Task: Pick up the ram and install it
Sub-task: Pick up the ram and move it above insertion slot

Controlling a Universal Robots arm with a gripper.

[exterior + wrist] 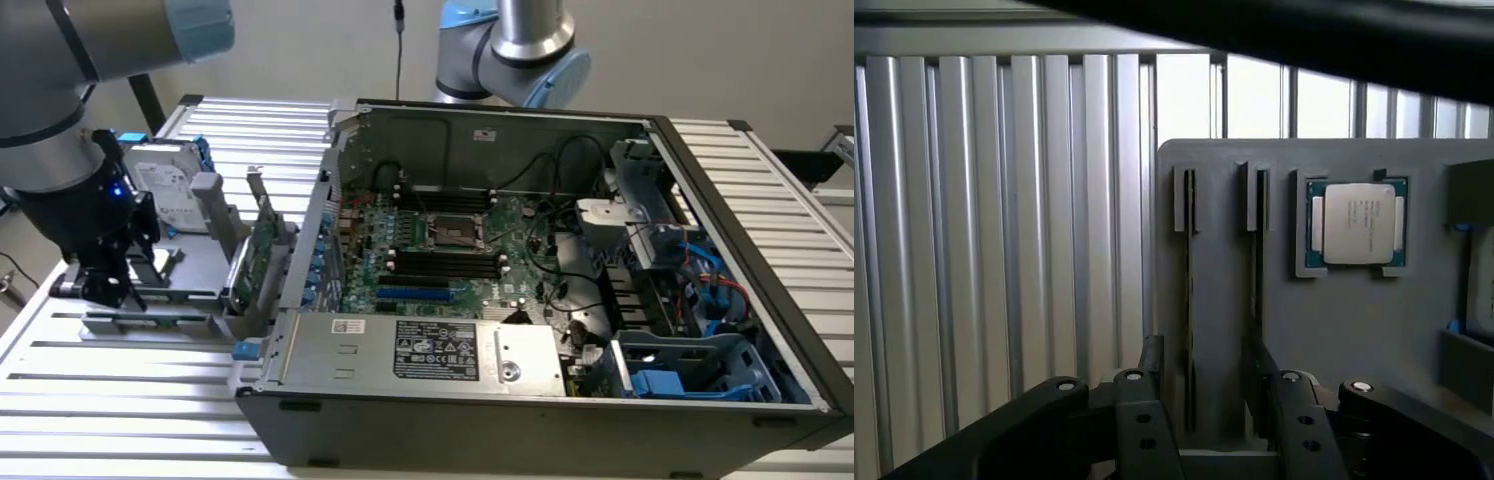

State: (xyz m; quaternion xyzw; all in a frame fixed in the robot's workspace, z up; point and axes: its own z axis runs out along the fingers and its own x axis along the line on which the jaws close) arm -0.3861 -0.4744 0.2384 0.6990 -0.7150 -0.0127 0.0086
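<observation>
Two ram sticks stand edge-on in the slots of a grey holder (1354, 330): one thin dark strip (1189, 300) and a second one (1259, 260) beside it. My gripper (1219, 425) hangs just above them, open, with its black fingers (1144, 420) apart on either side of the slots and nothing between them. In the exterior view my gripper (110, 285) is low over the grey holder (147, 325) at the exterior view's left. The open computer case (534, 280) holds the motherboard with its black slots (447, 262).
A processor chip (1352, 222) lies in a pocket of the holder beside the sticks. A silver hard drive with blue rails (167, 185) and a green expansion card (254, 260) stand on the holder next to the case. A second arm (514, 50) stands behind the case.
</observation>
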